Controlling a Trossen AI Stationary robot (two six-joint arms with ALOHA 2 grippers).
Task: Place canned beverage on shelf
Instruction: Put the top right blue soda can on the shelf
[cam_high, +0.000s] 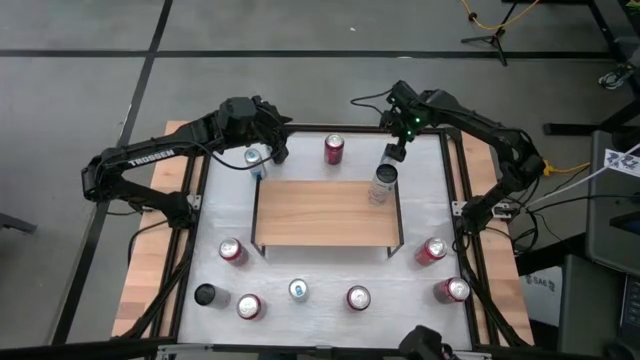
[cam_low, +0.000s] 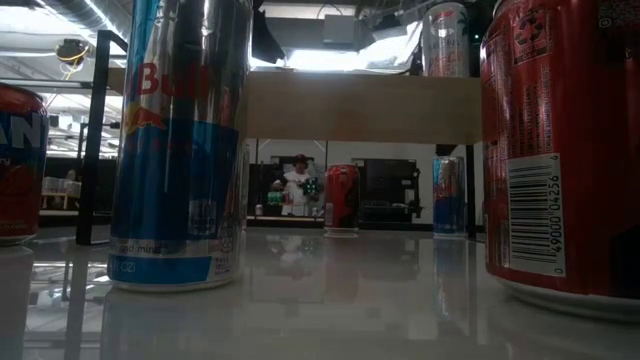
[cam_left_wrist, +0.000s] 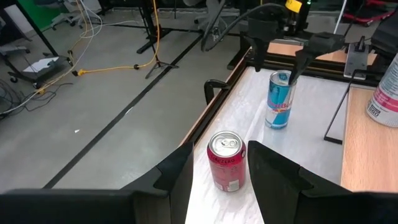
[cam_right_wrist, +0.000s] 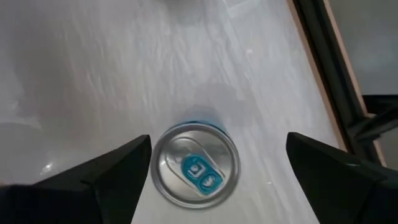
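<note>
A blue-and-silver can stands upright on the white table near its far right corner; the left wrist view shows this can too. My right gripper hangs open above it, pointing down, one finger on either side and clear of it; it also shows from above. The shelf stands mid-table on thin black legs and carries a pale can at its far right. My left gripper is held high at the far left, open and empty, above another blue can.
A red can stands between the two grippers at the far edge. Several more cans stand along the near part of the table, among them a red one and a blue one. Black frame rails border the tabletop.
</note>
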